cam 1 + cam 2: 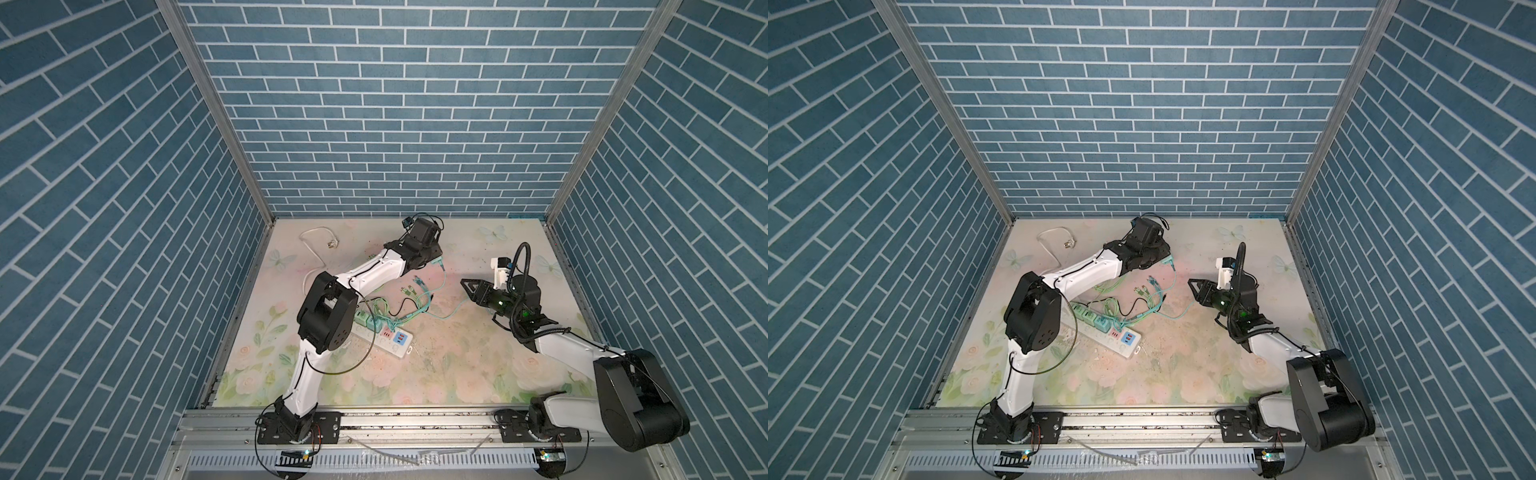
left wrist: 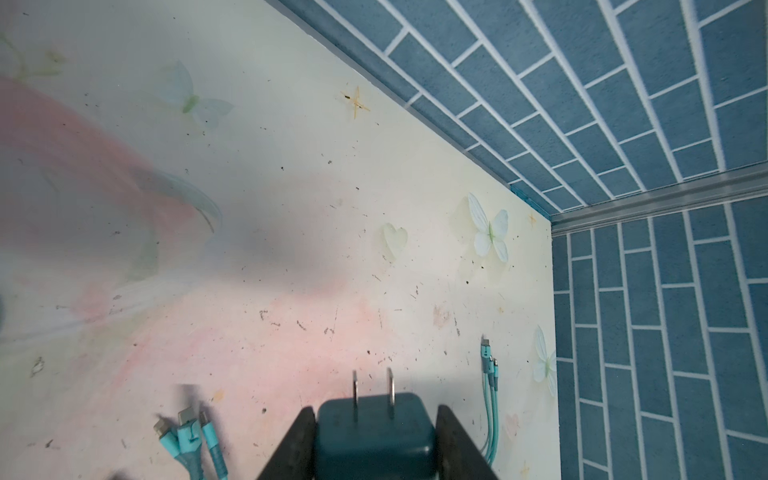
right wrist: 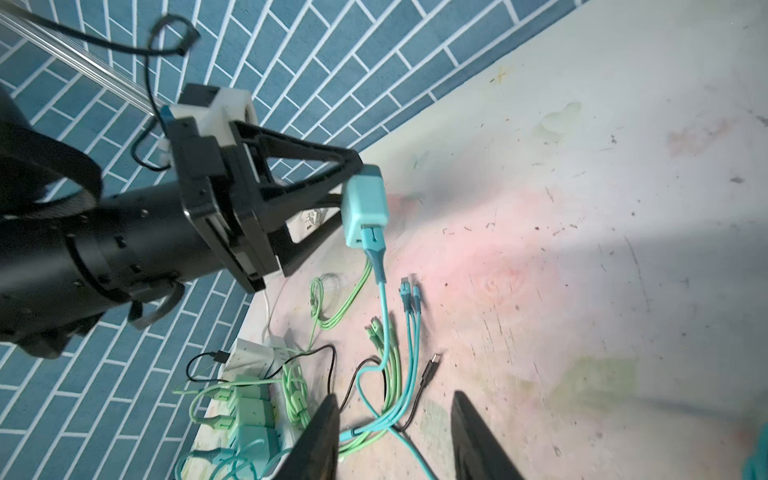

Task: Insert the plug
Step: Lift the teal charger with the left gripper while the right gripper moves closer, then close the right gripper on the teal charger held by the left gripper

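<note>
Beyond the power strip (image 1: 397, 351), on its far side: left gripper (image 2: 376, 411) clamped on the teal plug (image 3: 365, 208), held above the mat (image 1: 457, 374), prongs bare. Teal cable (image 3: 384, 316) hangs from the plug down toward the strip. Right gripper (image 3: 395, 397), well right of the strip: jaws apart, nothing between them.

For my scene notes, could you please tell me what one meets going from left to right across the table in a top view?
white cable → power strip → teal charger, held up off the table → right gripper
</note>
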